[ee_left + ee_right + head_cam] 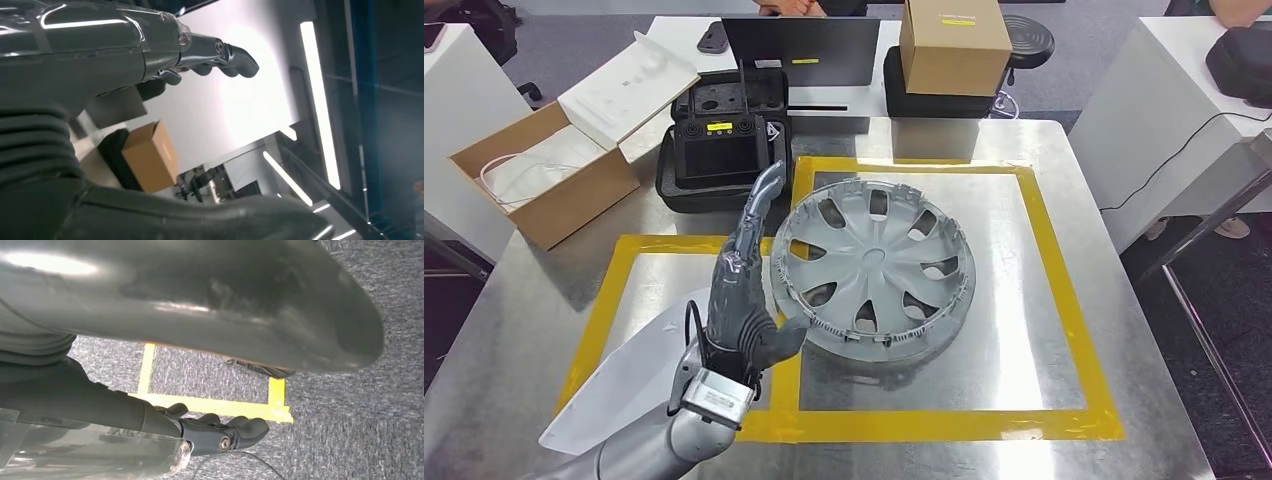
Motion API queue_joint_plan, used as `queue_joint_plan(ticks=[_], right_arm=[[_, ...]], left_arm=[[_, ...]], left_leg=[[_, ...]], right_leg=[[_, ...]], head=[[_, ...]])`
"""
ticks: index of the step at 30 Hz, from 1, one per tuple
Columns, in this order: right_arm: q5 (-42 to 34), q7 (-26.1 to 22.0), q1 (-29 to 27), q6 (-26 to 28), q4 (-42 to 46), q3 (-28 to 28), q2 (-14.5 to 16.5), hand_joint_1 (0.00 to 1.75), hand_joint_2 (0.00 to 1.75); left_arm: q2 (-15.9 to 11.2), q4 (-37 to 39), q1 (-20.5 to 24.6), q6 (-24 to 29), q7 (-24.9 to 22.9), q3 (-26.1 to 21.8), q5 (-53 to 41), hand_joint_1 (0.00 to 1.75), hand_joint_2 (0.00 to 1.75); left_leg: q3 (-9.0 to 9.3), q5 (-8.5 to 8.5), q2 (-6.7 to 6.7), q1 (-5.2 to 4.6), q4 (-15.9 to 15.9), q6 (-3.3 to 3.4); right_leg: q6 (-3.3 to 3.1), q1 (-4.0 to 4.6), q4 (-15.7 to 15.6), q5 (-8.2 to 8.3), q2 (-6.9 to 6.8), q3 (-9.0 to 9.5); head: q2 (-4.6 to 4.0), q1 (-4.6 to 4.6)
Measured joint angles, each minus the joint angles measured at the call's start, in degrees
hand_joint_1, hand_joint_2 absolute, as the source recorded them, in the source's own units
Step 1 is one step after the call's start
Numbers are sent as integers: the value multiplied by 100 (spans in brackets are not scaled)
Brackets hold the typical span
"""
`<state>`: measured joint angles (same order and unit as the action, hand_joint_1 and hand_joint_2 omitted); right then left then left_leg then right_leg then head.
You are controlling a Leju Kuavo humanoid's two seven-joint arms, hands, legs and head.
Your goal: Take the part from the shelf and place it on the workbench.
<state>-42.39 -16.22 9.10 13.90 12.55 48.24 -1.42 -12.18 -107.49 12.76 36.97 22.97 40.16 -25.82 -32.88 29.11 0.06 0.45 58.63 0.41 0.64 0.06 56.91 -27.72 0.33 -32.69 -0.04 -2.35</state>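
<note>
I see a metal workbench (1024, 450) with yellow tape (1064, 300) that marks two joined rectangles on its top. The grey wheel cover (874, 268) rests at a tilt on the bench, mostly inside the bigger rectangle, and its left edge crosses the tape. At the far left an open cardboard box (544, 175) stands on the corner. Beside it, a black case (719, 150) with a controller inside rests near the far edge.

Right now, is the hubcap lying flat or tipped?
Tipped: the hubcap rests at a tilt on the workbench inside the yellow tape outline.
</note>
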Motion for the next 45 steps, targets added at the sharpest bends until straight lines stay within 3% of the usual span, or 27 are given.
queue_joint_plan(ticks=[5,11,15,17,20,21,22,23,25,27,31,33,35,36,37,38,41,43,45], right_arm=[[-267,-182,-50,118,-3,-42,1,0,0],[-403,-243,-122,167,-4,-144,4,0,0],[-441,-244,-131,179,-5,-192,4,0,0],[-455,-243,-138,186,-7,-204,0,0,0],[-491,-242,-169,198,-7,-211,-1,0,0],[-504,-240,-182,203,-7,-213,-1,0,0],[-512,-238,-192,209,-8,-215,-2,0,0],[-516,-236,-197,214,-10,-219,-3,0,0],[-524,-233,-196,223,-13,-242,-10,0,0],[-546,-233,-193,232,-13,-277,-22,0,0],[-585,-233,-192,251,-13,-314,-41,0,0],[-604,-233,-196,256,-13,-323,-52,0,0],[-613,-233,-197,259,-13,-338,-62,0,0],[-615,-233,-200,260,-13,-343,-63,0,0],[-616,-233,-203,259,-13,-346,-62,0,0],[-616,-233,-206,259,-13,-347,-62,0,0],[-619,-232,-203,258,-14,-349,-67,0,0],[-621,-233,-198,258,-14,-351,-77,0,0],[-628,-233,-204,258,-13,-352,-81,0,0]], left_arm=[[394,-706,-707,16,-91,-424,-1512,0,0],[893,-1265,-1360,19,307,-1200,-1780,0,0],[1148,-1432,-1544,19,397,-1610,-1816,0,0],[1234,-1490,-1587,19,411,-1719,-1852,0,0],[1345,-1534,-1649,19,431,-1859,-1863,0,0],[1364,-1537,-1665,19,439,-1894,-1858,0,0],[1380,-1537,-1677,19,445,-1925,-1849,0,0],[1393,-1537,-1686,19,449,-1952,-1837,0,0],[1418,-1539,-1695,19,451,-2002,-1816,0,0],[1437,-1544,-1695,19,454,-2032,-1797,0,0],[1443,-1545,-1695,19,463,-2077,-1753,0,0],[1442,-1543,-1689,19,474,-2110,-1740,0,0],[1440,-1538,-1686,19,479,-2142,-1721,0,0],[1440,-1533,-1687,19,479,-2152,-1714,0,0],[1439,-1528,-1689,19,480,-2158,-1706,0,0],[1439,-1522,-1688,19,482,-2161,-1699,0,0],[1438,-1512,-1673,19,487,-2162,-1675,0,0],[1438,-1508,-1660,19,490,-2169,-1655,0,0],[1438,-1499,-1655,18,494,-2179,-1636,0,0]], left_leg=[[4,13,20,-8,2,3],[8,29,17,-60,5,45],[13,-7,12,-80,-15,115],[23,-57,17,-59,-55,162],[19,-86,23,-63,-74,199],[17,-90,23,-72,-73,202],[15,-93,22,-82,-73,202],[14,-98,19,-91,-72,197],[14,-111,15,-106,-72,177],[-1,-138,15,-115,-68,131],[-38,-159,22,-90,-53,-8],[-133,132,6,-73,195,-86],[-323,618,-11,-22,798,-164],[-384,780,-15,9,1077,-199],[-380,832,-13,38,1226,-233],[-280,767,-10,67,1182,-267],[387,403,-11,138,284,-361],[586,367,-42,141,-67,-318],[520,342,-56,121,-65,-183]], right_leg=[[3,-6,-3,-5,8,1],[70,-57,-8,-9,2,4],[140,-93,-14,0,0,9],[173,-98,171,-172,-3,-50],[183,-101,1113,-769,-6,-392],[178,-101,1376,-870,-5,-481],[165,-100,1481,-867,-5,-498],[142,-98,1378,-757,-5,-420],[58,-74,727,-427,-5,-48],[-21,-33,134,-240,-11,270],[-98,-14,-114,-119,-31,321],[-150,-47,-201,-5,-56,286],[-172,-48,-211,77,-65,193],[-168,-51,-205,115,-69,133],[-151,-58,-195,153,-72,73],[-128,-73,-176,189,-74,9],[-24,-131,-34,264,-64,-208],[66,-135,55,312,-43,-303],[151,-144,54,390,-21,-331]], head=[[0,1],[0,-1],[0,-2],[0,2],[0,5],[0,5],[0,6],[0,6],[0,5],[1,0],[1,-1],[1,-29],[1,-59],[1,-63],[1,-64],[1,-64],[1,-87],[2,-119],[2,-121]])
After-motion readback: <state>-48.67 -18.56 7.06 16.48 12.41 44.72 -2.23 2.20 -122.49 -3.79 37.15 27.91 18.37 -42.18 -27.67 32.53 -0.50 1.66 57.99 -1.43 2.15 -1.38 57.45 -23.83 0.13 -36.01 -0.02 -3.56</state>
